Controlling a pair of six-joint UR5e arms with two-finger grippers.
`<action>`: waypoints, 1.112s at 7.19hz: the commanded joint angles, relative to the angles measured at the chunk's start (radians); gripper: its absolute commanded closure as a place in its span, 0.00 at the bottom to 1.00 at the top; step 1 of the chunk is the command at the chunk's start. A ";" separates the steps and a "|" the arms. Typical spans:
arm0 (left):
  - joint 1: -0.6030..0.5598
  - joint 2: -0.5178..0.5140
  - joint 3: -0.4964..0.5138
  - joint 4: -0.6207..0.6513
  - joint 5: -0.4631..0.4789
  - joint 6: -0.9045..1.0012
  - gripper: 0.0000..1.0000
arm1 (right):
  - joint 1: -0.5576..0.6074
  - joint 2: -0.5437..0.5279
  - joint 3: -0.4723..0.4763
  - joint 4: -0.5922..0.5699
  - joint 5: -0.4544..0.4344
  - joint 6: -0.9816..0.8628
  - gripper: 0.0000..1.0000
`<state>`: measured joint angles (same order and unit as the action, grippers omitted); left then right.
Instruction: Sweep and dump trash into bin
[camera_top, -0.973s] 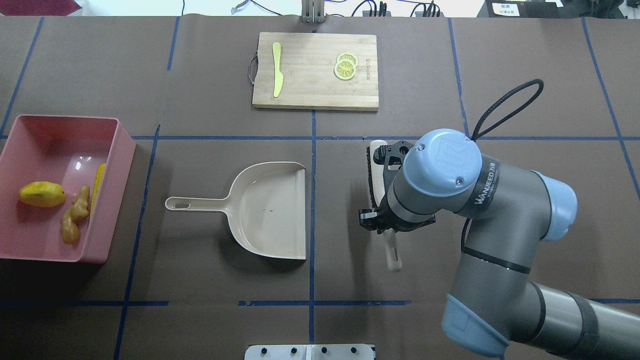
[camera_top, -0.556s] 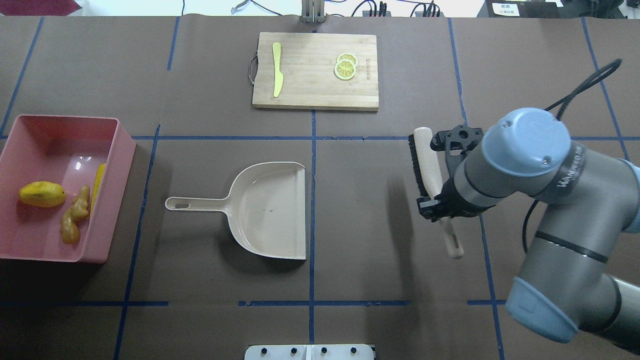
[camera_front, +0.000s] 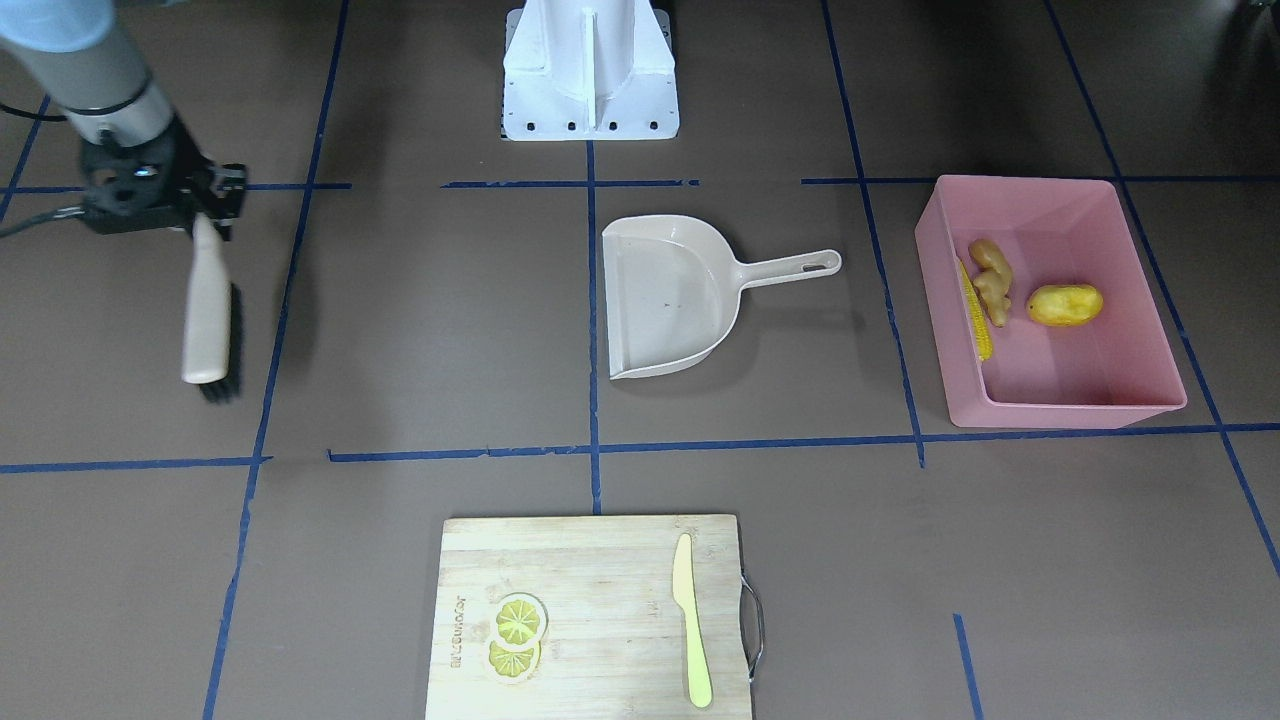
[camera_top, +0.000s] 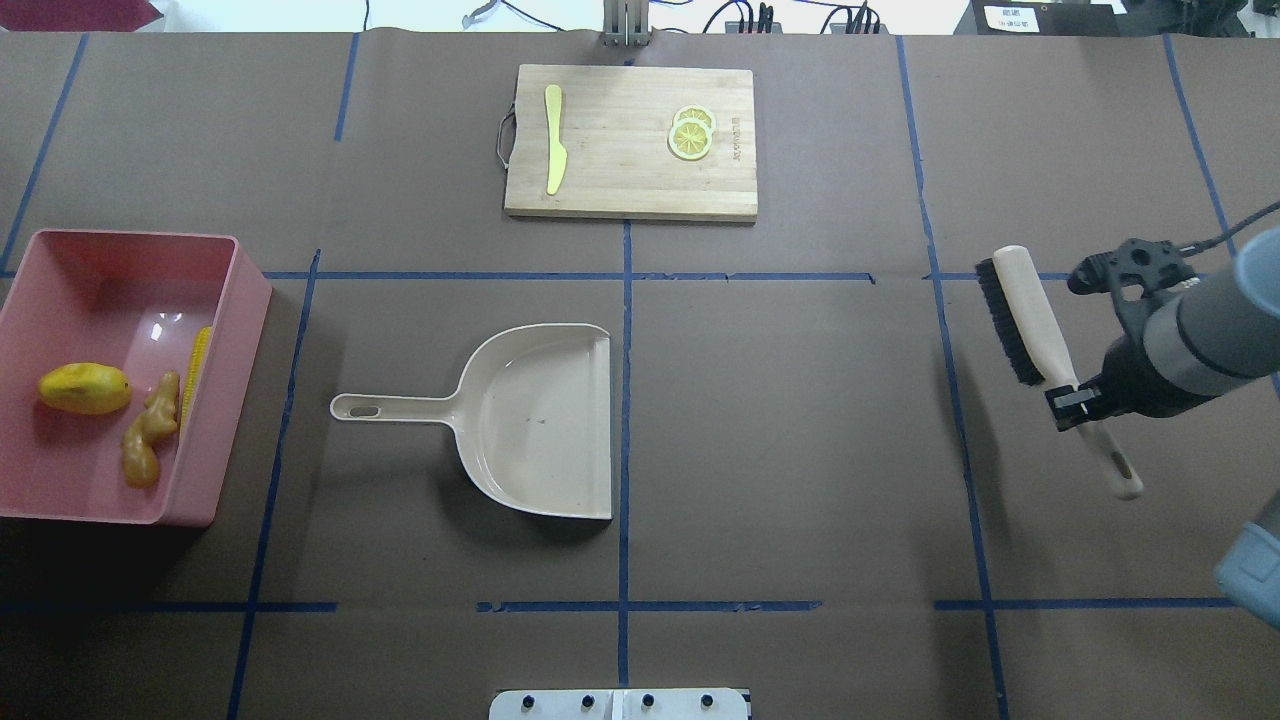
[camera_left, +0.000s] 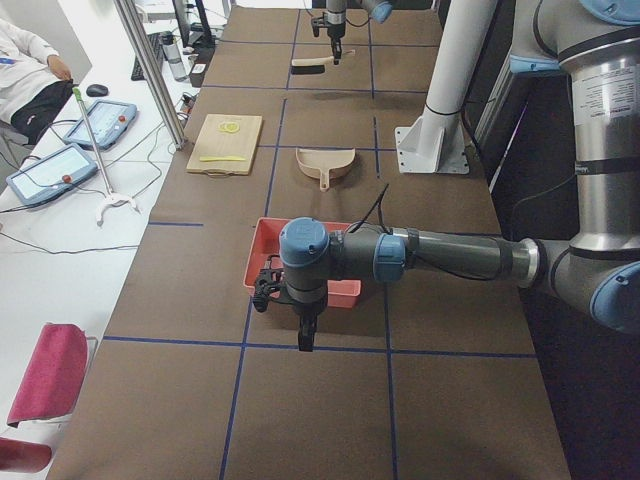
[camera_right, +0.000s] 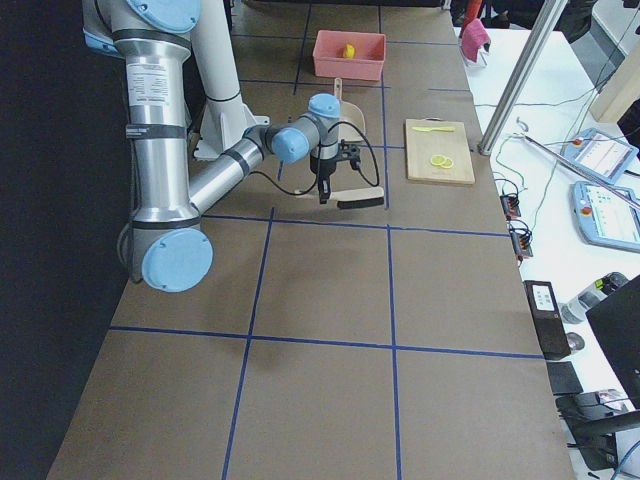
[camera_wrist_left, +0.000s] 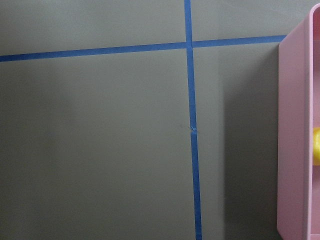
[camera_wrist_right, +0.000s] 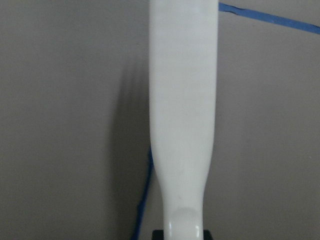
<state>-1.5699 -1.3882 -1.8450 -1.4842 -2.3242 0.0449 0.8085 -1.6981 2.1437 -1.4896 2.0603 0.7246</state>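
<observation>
1. While the right gripper clamps the brush by its handle, the head points away from the robot and the bristles face the table's middle.
2. Corn, potato and ginger lie inside the bin at the left end.
3. The dustpan lies between bin and brush, with its handle toward the bin.
4. The left gripper hangs beside the bin, on the side away from the dustpan. I cannot tell how wide its fingers stand.

Only a small dark stamp on the rectangular bamboo chopping board, 3 o'clock side, too small to read
</observation>
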 joint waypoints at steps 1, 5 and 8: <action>-0.001 0.001 -0.006 0.001 -0.010 0.000 0.00 | 0.051 -0.191 -0.063 0.202 0.041 -0.004 1.00; -0.001 0.005 -0.006 -0.002 -0.053 0.000 0.00 | 0.051 -0.293 -0.243 0.506 0.070 0.111 1.00; -0.001 0.005 -0.008 -0.002 -0.053 0.000 0.00 | 0.051 -0.298 -0.274 0.517 0.070 0.105 0.76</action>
<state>-1.5708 -1.3837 -1.8525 -1.4864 -2.3774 0.0445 0.8595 -1.9967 1.8792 -0.9775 2.1299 0.8316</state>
